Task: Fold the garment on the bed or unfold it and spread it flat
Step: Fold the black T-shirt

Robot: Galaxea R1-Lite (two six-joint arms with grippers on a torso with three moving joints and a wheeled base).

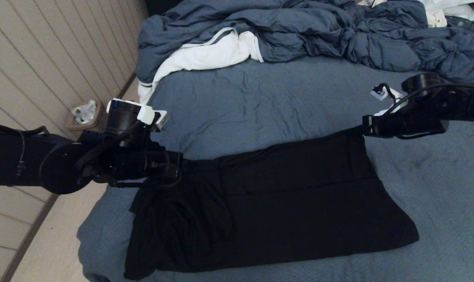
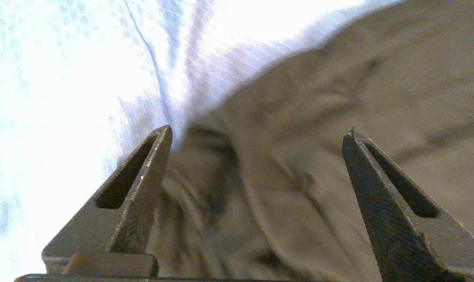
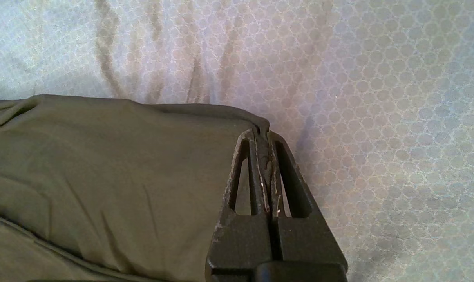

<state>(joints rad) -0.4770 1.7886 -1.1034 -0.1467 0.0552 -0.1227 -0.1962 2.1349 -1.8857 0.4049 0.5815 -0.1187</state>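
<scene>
The black garment lies folded in a broad band across the near part of the bed, plain black side up, rumpled at its left end. My left gripper hovers at the garment's far left corner, jaws wide open over the loose cloth, holding nothing. My right gripper is at the far right corner, shut on the garment's edge; cloth is pinched between its fingers.
A crumpled blue-grey duvet and a white cloth with a striped edge are heaped at the back of the bed. A small bin stands on the floor by the left wall. Bare sheet lies between garment and duvet.
</scene>
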